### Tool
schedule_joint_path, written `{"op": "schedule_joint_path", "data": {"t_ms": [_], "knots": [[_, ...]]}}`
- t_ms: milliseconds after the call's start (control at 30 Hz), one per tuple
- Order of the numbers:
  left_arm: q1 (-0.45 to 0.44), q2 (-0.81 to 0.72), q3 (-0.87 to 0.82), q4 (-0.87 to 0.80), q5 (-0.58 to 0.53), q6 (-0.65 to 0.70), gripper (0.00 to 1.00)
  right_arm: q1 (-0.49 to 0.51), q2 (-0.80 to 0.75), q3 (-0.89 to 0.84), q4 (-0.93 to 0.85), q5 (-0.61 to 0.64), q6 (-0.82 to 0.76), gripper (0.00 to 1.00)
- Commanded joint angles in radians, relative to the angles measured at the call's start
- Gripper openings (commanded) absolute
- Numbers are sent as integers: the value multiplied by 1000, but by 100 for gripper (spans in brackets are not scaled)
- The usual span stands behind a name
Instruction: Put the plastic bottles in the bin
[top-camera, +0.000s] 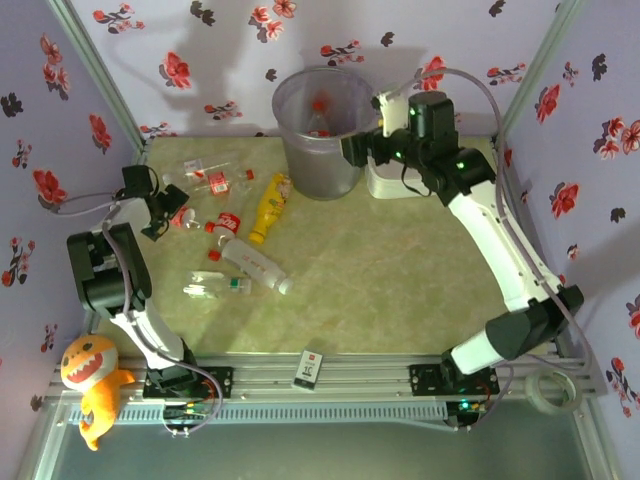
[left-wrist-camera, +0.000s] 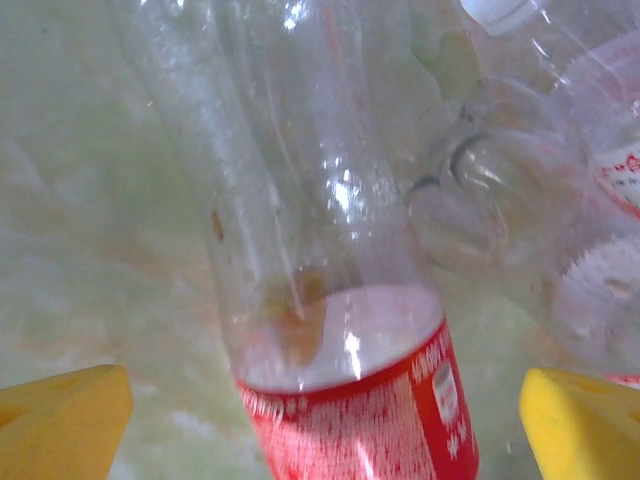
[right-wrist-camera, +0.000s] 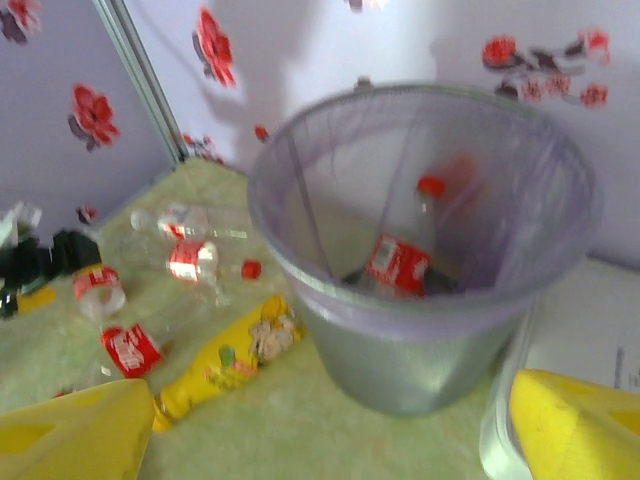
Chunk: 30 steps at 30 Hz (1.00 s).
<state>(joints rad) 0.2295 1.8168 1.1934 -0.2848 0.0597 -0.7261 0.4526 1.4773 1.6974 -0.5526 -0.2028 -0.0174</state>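
**Surface** (top-camera: 400, 290): the green mat I am working over. The bin stands at its far edge and loose bottles lie across its left half.

**Bin** (top-camera: 318, 160): upright at far centre. Inside, one clear bottle (right-wrist-camera: 398, 262) with a red cap and red label leans on the wall. The wrist view is blurred, so I cannot tell whether another lies beneath it.

**White lidded box** (top-camera: 385, 185): just beside the bin on its right. The lid is on and the contents are hidden.

**Right jaws**: at the bin's rim, spread wide and holding nothing.

**Yellow squeeze bottle** (top-camera: 270, 208): lying near the foot of the bin, to its left.

**Clear bottles**: one (top-camera: 252, 266) lies mid-surface, a smaller one (top-camera: 215, 288) is nearer me, and others (top-camera: 210, 180) are at far left.

**Left jaws**: fully spread and low over the surface at far left, straddling a red-labelled bottle (left-wrist-camera: 340, 300) without gripping it.

**Step in hand**: as I judge it, the left-side pick, with most bottles not yet binned. The next move calls for closing squarely on the slick round body without nudging the neighbouring bottle (left-wrist-camera: 520, 230) that touches it. I would then carry it across to the bin.
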Motion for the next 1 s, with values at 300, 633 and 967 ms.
{"op": "schedule_joint_path", "data": {"t_ms": [300,633,967], "knots": [[7,128,52,48,6,-37,84,5,-231,-286,-72,90,79,92],[8,30,19,61,14,-33,64,5,-282,-334,-144,132,81,92],[-6,-284,-42,7,98,-27,60,135,-155,-205,-91,99,95,91]]}}
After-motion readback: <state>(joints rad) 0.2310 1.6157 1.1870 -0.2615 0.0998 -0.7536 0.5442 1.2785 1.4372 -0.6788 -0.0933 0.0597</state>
